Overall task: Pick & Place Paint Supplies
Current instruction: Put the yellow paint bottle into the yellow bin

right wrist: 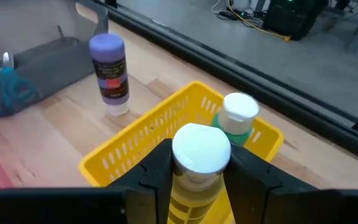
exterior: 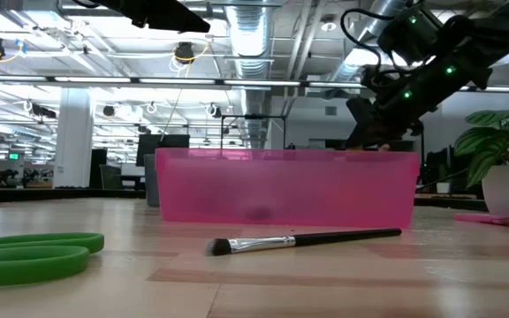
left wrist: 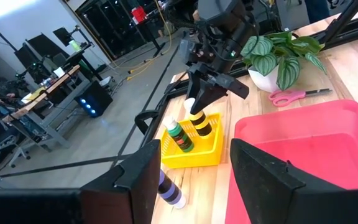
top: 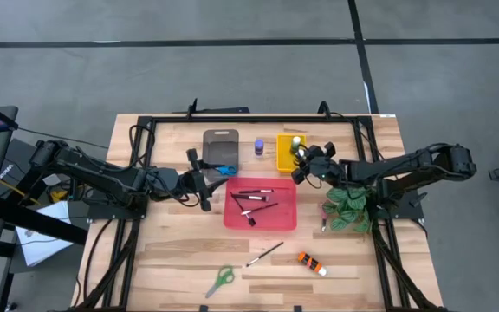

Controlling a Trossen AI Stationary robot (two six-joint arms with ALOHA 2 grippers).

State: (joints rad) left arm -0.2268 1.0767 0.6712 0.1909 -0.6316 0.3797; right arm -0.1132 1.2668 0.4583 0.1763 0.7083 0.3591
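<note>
Yellow paint bottle (right wrist: 199, 163), white round cap | clamped by right pincer (right wrist: 197, 171) | over slotted yellow tray (right wrist: 143, 134) | left pincer (left wrist: 194, 171) parted

Open-plan robotics lab or industrial workspace

Exposed silver ceiling ducts (exterior: 263, 35), strip lighting, rows of equipment-laden desks (left wrist: 48, 87) and a grey concrete floor (top: 232, 78) are seen.

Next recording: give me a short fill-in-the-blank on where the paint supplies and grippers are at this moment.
1. The right gripper is shut on a paint bottle with a ____ cap, above the yellow tray.
2. The bottle already in the yellow tray has a ____ body.
3. The purple bottle stands between the yellow tray and the ____ tray.
4. The green scissors lie on the ____.

Missing: white; green; grey; table
</note>
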